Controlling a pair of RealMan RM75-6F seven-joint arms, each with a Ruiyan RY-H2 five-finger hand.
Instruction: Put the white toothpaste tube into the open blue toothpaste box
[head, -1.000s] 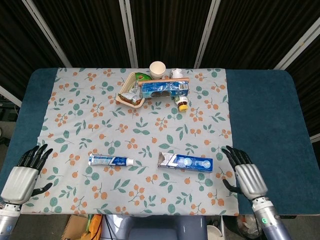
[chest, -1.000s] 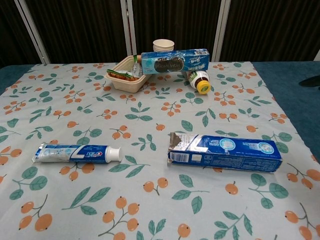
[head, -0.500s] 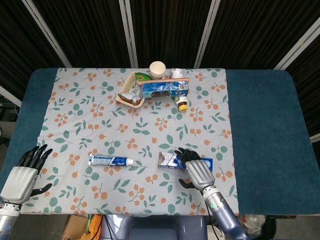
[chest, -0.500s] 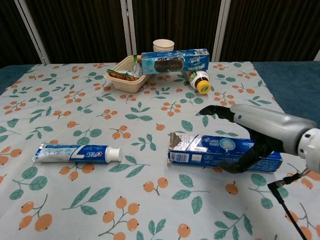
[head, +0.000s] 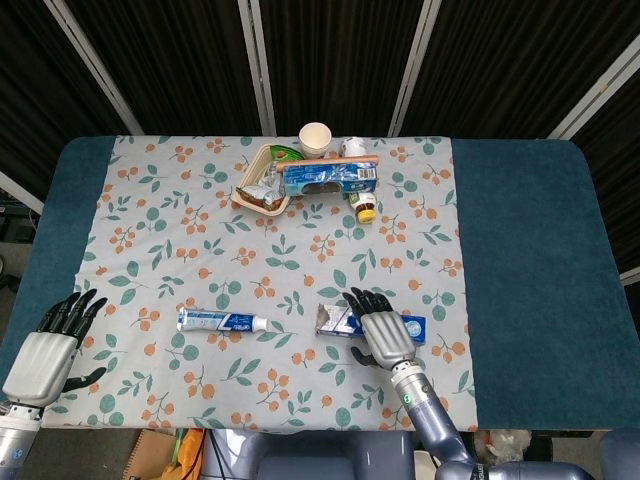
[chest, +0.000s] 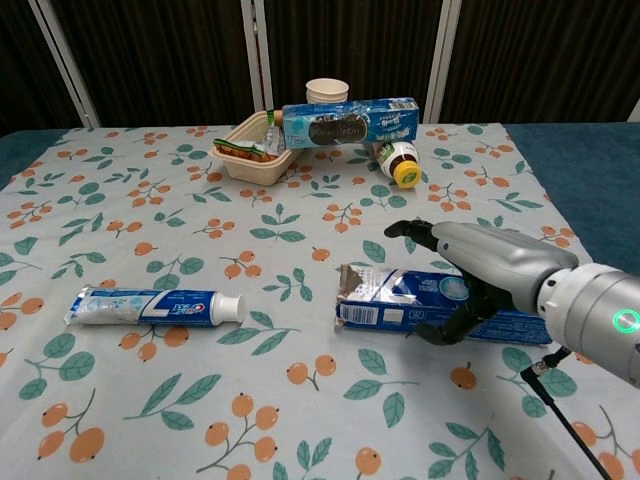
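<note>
The white toothpaste tube (head: 222, 321) (chest: 155, 306) lies flat on the floral cloth at front left, cap pointing right. To its right lies the blue toothpaste box (head: 335, 320) (chest: 380, 295), its torn open end facing the tube. My right hand (head: 385, 335) (chest: 490, 265) is spread over the box's right half, fingers reaching past the far edge and the thumb curled against the near side; I see no closed grip. My left hand (head: 45, 350) hovers with fingers apart, holding nothing, at the table's front left edge, well left of the tube.
At the back of the cloth stand a beige bowl (head: 262, 180) (chest: 250, 158) with packets, a second blue box (head: 330, 178) (chest: 350, 122) propped across it, a paper cup (head: 315, 138) (chest: 327, 92) and a yellow-capped bottle (head: 365, 208) (chest: 400, 162).
My right hand swung in from the table's front right edge onto the blue box and has now slid slightly left along it. The left hand, tube and box have not moved.
</note>
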